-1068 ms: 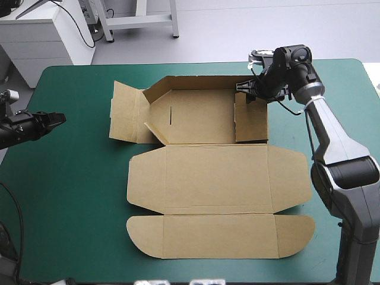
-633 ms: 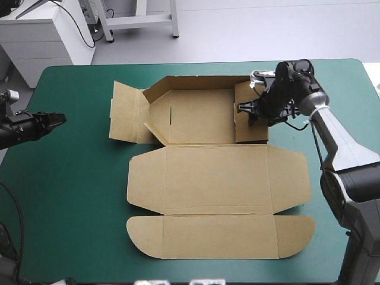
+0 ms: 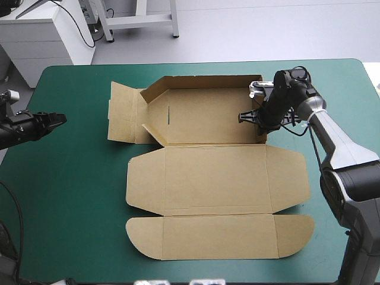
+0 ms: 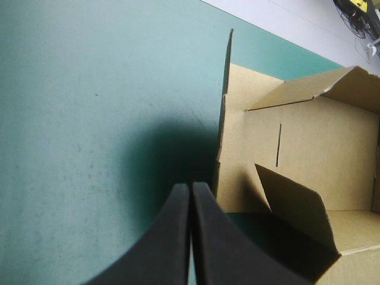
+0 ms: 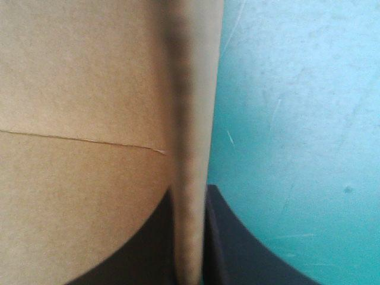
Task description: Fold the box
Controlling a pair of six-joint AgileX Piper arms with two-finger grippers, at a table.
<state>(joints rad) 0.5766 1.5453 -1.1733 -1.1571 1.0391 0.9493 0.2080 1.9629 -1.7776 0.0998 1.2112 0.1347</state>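
At the tabletop's left edge the left gripper [image 3: 61, 118] hangs closed to a single point, apart from the box [image 3: 208, 172]. That box lies across the middle of the teal-green cover [image 3: 71, 196]: matte brown board with scored creases, its far wall raised and its rounded lid flaps flat toward the near edge. At its right end the right gripper [image 3: 244, 117] pinches the upright end wall [image 5: 191, 130]. To do this well, I judge, it should stand the wall square on its crease before tucking, since thin board buckles if twisted.

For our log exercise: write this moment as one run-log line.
right end effector: shut on box right wall | left end effector: shut, empty | lid: flat
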